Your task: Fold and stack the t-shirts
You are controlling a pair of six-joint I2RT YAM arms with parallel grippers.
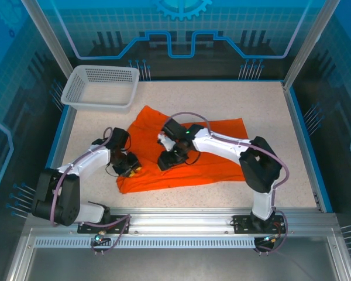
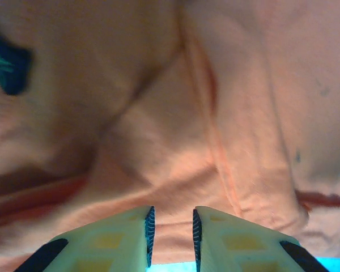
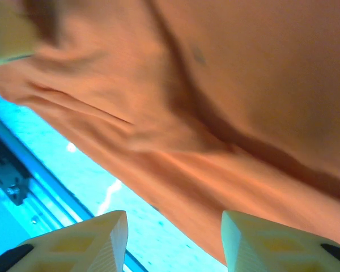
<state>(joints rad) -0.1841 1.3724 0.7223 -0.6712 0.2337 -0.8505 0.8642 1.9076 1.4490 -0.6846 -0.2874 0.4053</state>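
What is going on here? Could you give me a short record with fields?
Garment: one orange t-shirt, rumpled, lying on the table
Basket: white mesh basket, at the table's far left corner
Left tool: close over the shirt, fingers nearly together; grip unclear
Right tool: fingers partly open over the shirt's edge, holding nothing

The t-shirt (image 1: 216, 146) is plain bright orange, no print; the basket (image 1: 99, 88) white mesh; the worktop (image 1: 234, 99) beige with fine speckles; the arms (image 1: 222, 144) white with black joints; the right pincer (image 3: 173, 218) pale cream, perhaps yellowed by tinted light.
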